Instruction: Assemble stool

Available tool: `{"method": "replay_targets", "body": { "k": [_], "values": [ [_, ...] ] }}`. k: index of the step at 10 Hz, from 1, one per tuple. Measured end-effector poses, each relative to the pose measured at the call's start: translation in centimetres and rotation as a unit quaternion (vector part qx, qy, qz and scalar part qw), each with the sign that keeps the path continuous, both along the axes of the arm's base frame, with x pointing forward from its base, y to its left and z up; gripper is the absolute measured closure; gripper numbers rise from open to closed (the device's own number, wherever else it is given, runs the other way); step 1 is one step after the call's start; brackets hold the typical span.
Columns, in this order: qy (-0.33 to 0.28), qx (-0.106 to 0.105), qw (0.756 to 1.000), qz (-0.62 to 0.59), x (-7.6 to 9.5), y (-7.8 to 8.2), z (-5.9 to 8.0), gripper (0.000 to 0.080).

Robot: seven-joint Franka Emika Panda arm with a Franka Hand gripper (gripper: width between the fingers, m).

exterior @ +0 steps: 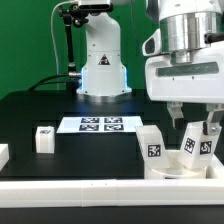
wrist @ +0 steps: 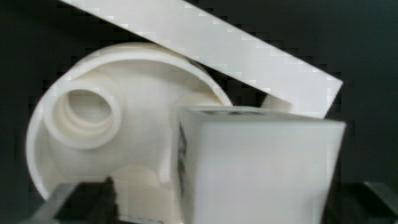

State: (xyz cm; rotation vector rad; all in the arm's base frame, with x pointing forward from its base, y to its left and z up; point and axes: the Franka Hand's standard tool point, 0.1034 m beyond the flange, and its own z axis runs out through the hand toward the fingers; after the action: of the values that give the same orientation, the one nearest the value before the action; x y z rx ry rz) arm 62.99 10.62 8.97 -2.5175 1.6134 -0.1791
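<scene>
My gripper [exterior: 196, 130] hangs at the exterior view's right, opening around a white stool leg [exterior: 197, 146] with black-and-white tags. The leg stands in the round white seat [exterior: 176, 168], which lies by the front rail. In the wrist view the leg [wrist: 260, 165] fills the space between the dark fingers [wrist: 82, 206], with the seat [wrist: 111, 120] and one of its round sockets [wrist: 89, 105] behind it. A second leg [exterior: 150, 146] stands by the seat's left side. A third leg [exterior: 44, 138] stands at the left.
The marker board [exterior: 100, 124] lies mid-table in front of the robot base [exterior: 102, 62]. A long white rail [exterior: 90, 190] runs along the front edge and also shows in the wrist view [wrist: 214, 45]. Another white part [exterior: 3, 153] is cut off at the left edge.
</scene>
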Motion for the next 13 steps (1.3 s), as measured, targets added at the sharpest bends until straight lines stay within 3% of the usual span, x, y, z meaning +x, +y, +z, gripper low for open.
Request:
{"method": "replay_targets", "body": {
  "k": [1, 3, 7, 10, 11, 13],
  "values": [
    [0.002, 0.000, 1.000, 0.012, 0.2, 0.2, 0.4, 0.0166],
    [-0.006, -0.001, 0.999, 0.038, 0.6, 0.2, 1.4, 0.0155],
    [-0.010, -0.022, 0.989, 0.143, 0.5, 0.1, 1.1, 0.0151],
    [-0.009, -0.067, 0.950, 0.305, 0.7, 0.4, 2.0, 0.0151],
    [-0.014, -0.076, 0.925, 0.373, 1.0, -0.3, 2.8, 0.0151],
    [-0.015, -0.086, 0.904, 0.419, 0.9, -0.6, 2.7, 0.0151]
  ]
}}
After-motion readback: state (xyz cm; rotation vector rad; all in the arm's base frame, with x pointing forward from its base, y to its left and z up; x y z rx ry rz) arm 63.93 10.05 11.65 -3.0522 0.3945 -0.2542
